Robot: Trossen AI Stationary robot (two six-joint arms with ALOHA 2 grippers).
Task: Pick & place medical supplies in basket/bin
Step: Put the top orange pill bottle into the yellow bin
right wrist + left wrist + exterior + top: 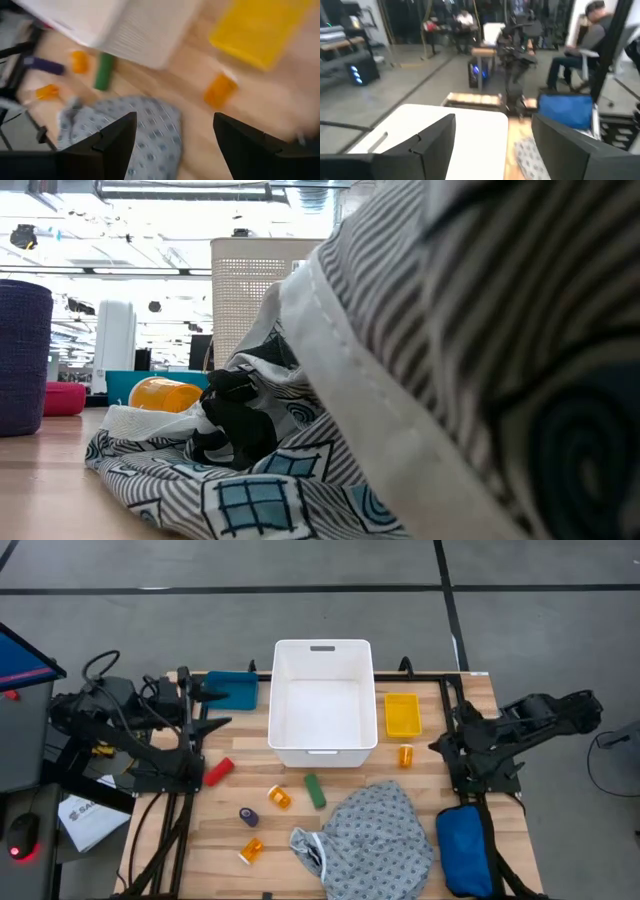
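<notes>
Both grippers stand part open and empty. Bring your right gripper (172,145) squarely over the pill bottle (219,90) beside the bin (322,745), then close.

3 orange pill bottles (278,797) lie lower centre; red piece (219,771) left, green piece (315,790) centre, purple piece (248,816) lower left; crumpled grey patterned gown (375,838) bottom centre.
</notes>
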